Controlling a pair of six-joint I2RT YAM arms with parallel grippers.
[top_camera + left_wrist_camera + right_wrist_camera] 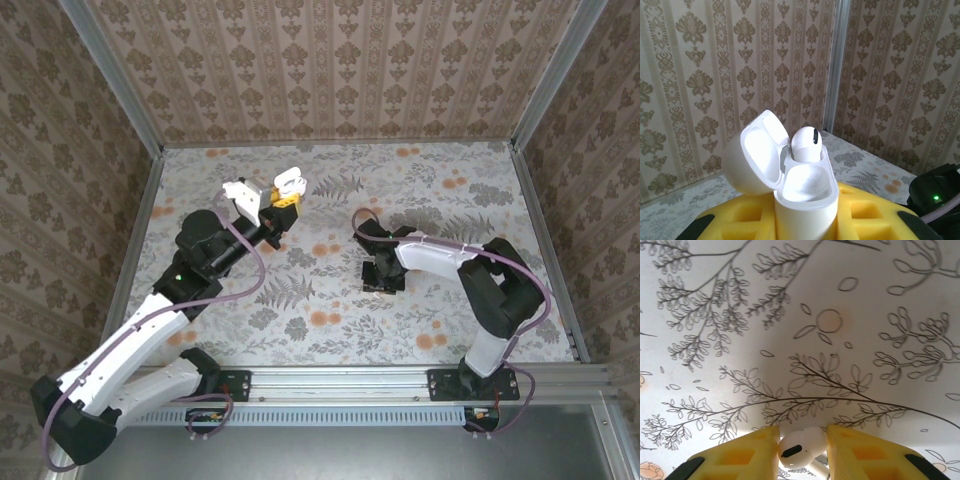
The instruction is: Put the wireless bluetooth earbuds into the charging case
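One earbud home, one to go, by the look of it. From the top camera, the left gripper (pixel 282 198) holds the charging case (pixel 292 183) up off the flowered table cover (pixel 450 190), lid flipped open, toward the back left. Well apart from it, the right gripper (pixel 384 278) is down at the cover near mid-table, and what sits between its fingers is too small to tell from here. Over to the left wrist: yellow fingers (pixel 735 222) are clamped on the case's lower body, with the case upright and its lid (pixel 757 152) swung back to the left. The first earbud (pixel 805 144) is seated in the far socket, its rounded head standing above the rim, and the near socket (pixel 807 181) is bare and white. Right wrist now: the second earbud (pixel 800 446) sits loosely between the two yellow pads (pixel 747 455), right down by the cover, though whether it is clear of the surface I cannot tell. I judge the job about halfway: what is left is carrying this piece across to the raised case, lowering it stem-first into the bare socket, and perhaps closing the lid.
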